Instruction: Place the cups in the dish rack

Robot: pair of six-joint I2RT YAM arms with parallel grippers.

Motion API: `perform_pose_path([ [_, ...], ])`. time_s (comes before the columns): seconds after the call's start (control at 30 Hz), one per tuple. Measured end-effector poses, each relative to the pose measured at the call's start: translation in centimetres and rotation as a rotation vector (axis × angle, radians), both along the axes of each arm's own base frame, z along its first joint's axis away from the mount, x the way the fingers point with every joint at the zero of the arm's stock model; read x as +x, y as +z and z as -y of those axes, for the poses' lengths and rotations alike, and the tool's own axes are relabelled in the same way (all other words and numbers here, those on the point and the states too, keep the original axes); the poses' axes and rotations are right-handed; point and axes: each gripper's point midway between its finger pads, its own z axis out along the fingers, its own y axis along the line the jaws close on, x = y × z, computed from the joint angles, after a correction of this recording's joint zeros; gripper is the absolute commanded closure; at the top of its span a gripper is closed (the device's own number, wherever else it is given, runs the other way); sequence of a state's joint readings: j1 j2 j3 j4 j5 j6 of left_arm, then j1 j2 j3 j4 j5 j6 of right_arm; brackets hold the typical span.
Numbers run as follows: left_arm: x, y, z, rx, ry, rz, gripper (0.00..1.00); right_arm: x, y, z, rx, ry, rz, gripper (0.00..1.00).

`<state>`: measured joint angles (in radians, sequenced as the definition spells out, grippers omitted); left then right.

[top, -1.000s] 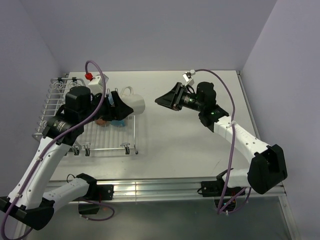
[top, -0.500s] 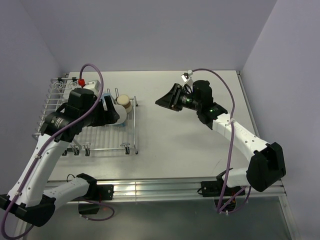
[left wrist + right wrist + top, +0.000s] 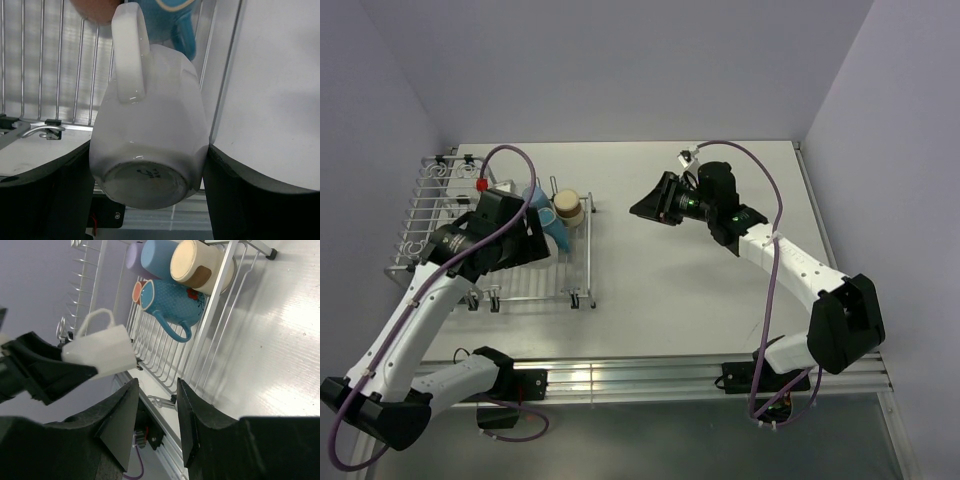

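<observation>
A robot's left gripper [image 3: 150,162] stands clamped on a white mug [image 3: 155,100], one black finger on each side of its body, over the right-hand part of the silver wire dish rack [image 3: 428,212]. The mug is tipped on its side, its base towards the wrist camera and its handle uppermost. Whether it touches the wires cannot be told.

Five more cups lie bunched at the far right end of the rack. A spotted blue mug [image 3: 172,302] rests on its side just beyond the held mug, with a salmon-pink cup [image 3: 136,290] touching it on the left. Farther back lie a lavender cup [image 3: 131,255], a mid-blue cup [image 3: 159,257] and a cream-mouthed cup [image 3: 197,265] in a row, the last against the rack's right rail.

The right gripper [image 3: 642,206] hangs over the white table [image 3: 700,275], well to the right of the rack, its jaws apart and holding nothing, pointed towards the cups.
</observation>
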<state>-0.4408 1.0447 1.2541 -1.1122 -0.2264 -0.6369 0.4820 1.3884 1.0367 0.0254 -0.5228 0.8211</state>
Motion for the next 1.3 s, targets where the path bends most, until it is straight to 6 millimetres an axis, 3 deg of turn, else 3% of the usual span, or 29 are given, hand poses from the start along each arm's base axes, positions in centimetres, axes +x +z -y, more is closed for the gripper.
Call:
perform_pose_path([
  [0.1, -0.5, -1.6, -0.2, 0.007, 0.027, -0.043, 1.00, 0.0, 0.0, 0.0, -0.002, 0.001, 0.004, 0.56],
  [0.2, -0.5, -2.0, -0.3, -0.002, 0.061, -0.055, 1.00, 0.0, 0.0, 0.0, -0.003, 0.001, 0.004, 0.56],
  [0.53, 0.8, -4.5, -0.6, 0.016, 0.237, -0.140, 1.00, -0.1, -0.7, 0.1, -0.008, 0.002, -0.007, 0.57],
  [0.8, 1.2, -4.9, -1.1, -0.009, 0.385, -0.138, 1.00, -0.1, -0.7, 0.0, -0.009, 0.002, -0.007, 0.57],
  [1.1, 1.1, -8.0, -1.3, 0.045, 0.503, -0.259, 1.00, 0.0, -0.9, 0.0, -0.011, 0.002, -0.011, 0.57],
  [1.3, 1.2, -8.2, -1.3, 0.041, 0.520, -0.264, 1.00, 0.0, -1.0, 0.0, -0.013, 0.003, -0.011, 0.57],
])
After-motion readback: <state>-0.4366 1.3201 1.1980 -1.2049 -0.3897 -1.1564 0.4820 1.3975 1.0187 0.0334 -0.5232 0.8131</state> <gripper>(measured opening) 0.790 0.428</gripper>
